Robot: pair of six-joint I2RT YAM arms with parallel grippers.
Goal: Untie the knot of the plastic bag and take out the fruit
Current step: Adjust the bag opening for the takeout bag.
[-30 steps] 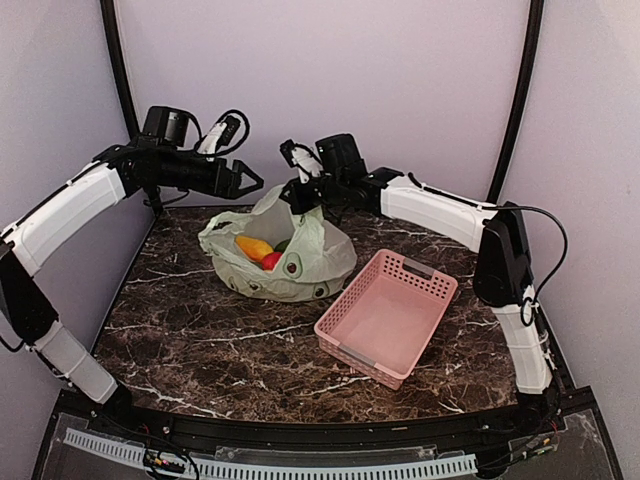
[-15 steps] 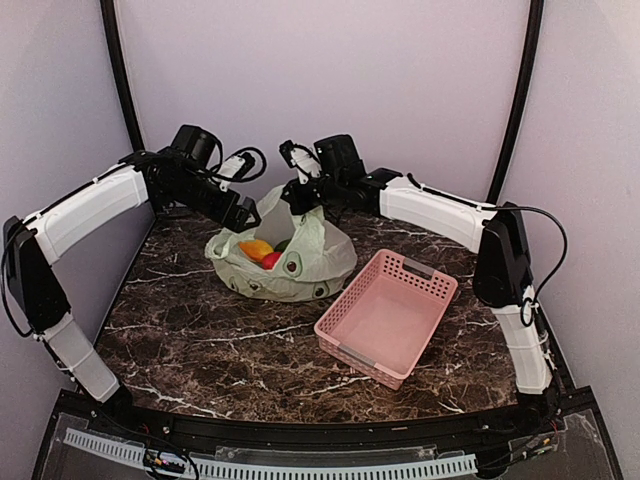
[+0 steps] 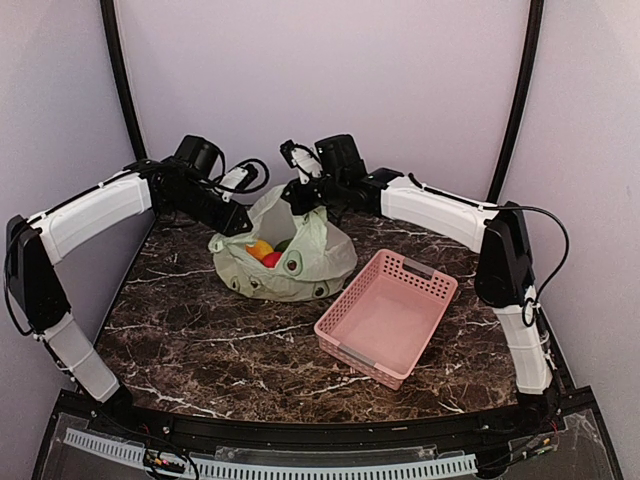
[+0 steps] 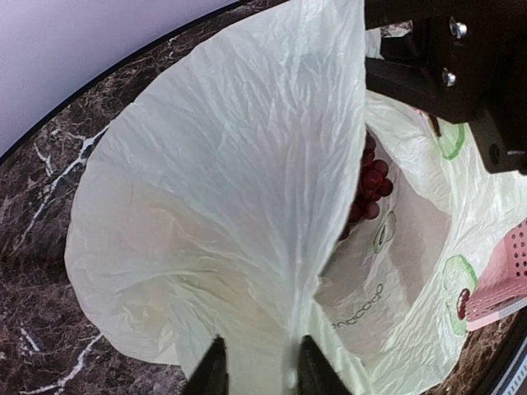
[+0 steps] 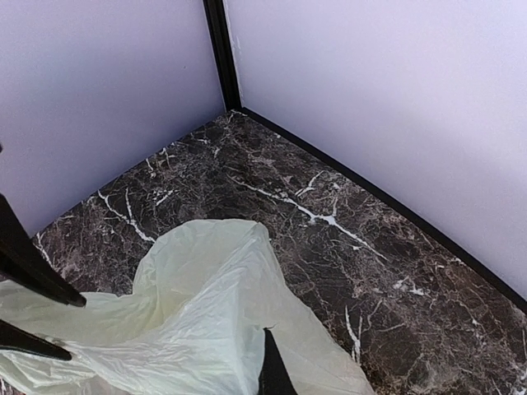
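The plastic bag (image 3: 290, 262) lies open on the marble table, pale green and crinkled. The fruit shows inside: a yellow-orange piece (image 3: 258, 247), a red one (image 3: 272, 260), and dark red grapes (image 4: 372, 183). No knot is in view. My right gripper (image 3: 301, 201) is shut on the bag's rear edge and holds it up; one dark fingertip (image 5: 268, 362) shows against the film. My left gripper (image 4: 261, 344) sits at the bag's left rim (image 3: 238, 228), its jaws a little apart with a fold of the bag between them.
A pink slotted basket (image 3: 386, 316) stands to the right of the bag, its corner (image 4: 504, 276) also in the left wrist view. Pale walls close the table at the back and sides, with black posts (image 5: 217, 51) in the corners.
My left gripper came down from above the table's rear left to the bag's left rim, and its jaws narrowed around a fold. The right gripper kept its hold.
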